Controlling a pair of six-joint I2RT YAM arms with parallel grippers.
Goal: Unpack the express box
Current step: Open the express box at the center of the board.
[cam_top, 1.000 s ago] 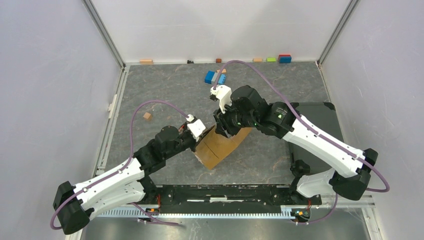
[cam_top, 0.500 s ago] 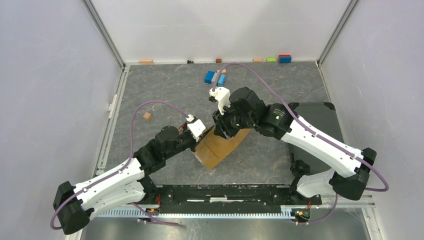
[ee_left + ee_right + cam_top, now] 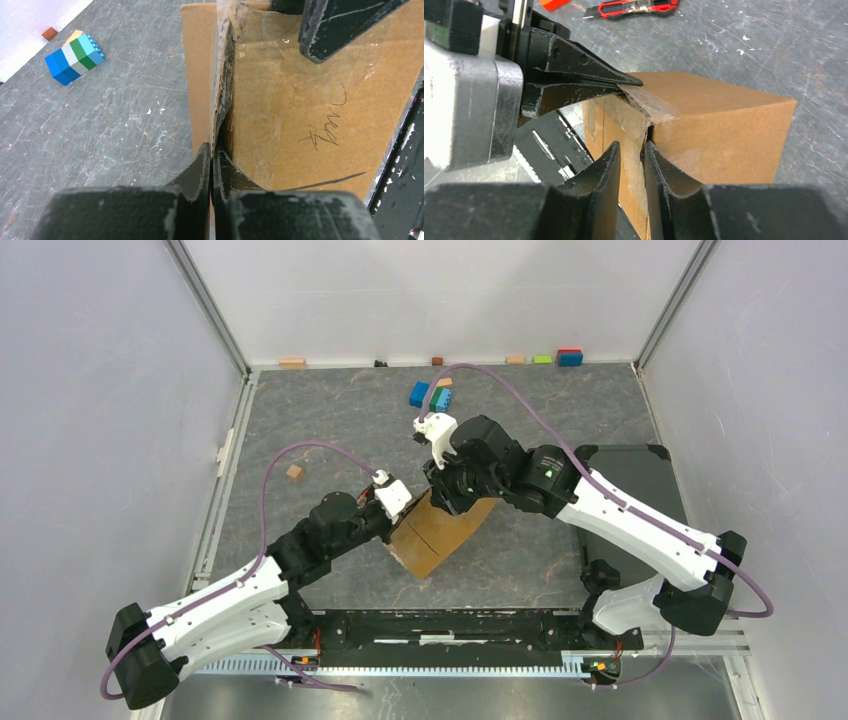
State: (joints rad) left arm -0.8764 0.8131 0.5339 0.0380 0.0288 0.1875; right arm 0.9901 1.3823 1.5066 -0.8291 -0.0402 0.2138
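The express box (image 3: 440, 535) is a brown taped carton lying tilted at the table's middle, between my two arms. My left gripper (image 3: 408, 516) is shut on the taped edge of one flap at the box's left side; in the left wrist view its tips (image 3: 212, 150) pinch that edge above the carton's face (image 3: 300, 110). My right gripper (image 3: 446, 496) reaches down at the box's far corner. In the right wrist view its jaws (image 3: 630, 144) stand a narrow gap apart, straddling the taped flap edge of the box (image 3: 719, 120), with the left gripper's fingers (image 3: 574, 75) just above.
A blue-green toy block cluster (image 3: 430, 395) lies behind the box. A flat black tray (image 3: 640, 480) sits at the right under the right arm. A small brown block (image 3: 294, 472) lies at the left, and several blocks line the back wall (image 3: 570, 357). A red cutter (image 3: 634, 7) lies beyond the box.
The right gripper's jaws have narrowed around the flap edge and its wrist has shifted slightly left. The left gripper and the box have stayed put.
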